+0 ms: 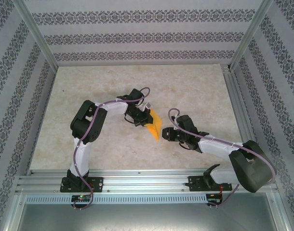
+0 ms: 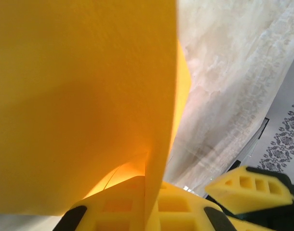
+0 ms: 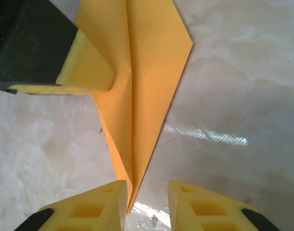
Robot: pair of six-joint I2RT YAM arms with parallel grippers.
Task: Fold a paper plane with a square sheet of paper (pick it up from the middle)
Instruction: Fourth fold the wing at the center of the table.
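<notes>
Above the pale marbled table (image 1: pixel 137 86), the left gripper (image 1: pixel 145 120) is clamped on the paper plane (image 1: pixel 156 126), holding it in the air. The right gripper (image 3: pixel 147 192) has its jaws apart, with the plane's pointed tip at the gap between them.

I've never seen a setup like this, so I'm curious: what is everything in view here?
paper: one, orange-yellow, folded to a point, mid-table
table: one, pale marbled, under everything
walls: three, white with dark patterned bands, around the table
frame: one, silver metal, along the edges
left arm: one, black and white, near edge
right arm: one, same colours, near edge
left gripper: one, yellow fingers, shut on the paper
right gripper: one, yellow fingers, open at the paper's tip
</notes>
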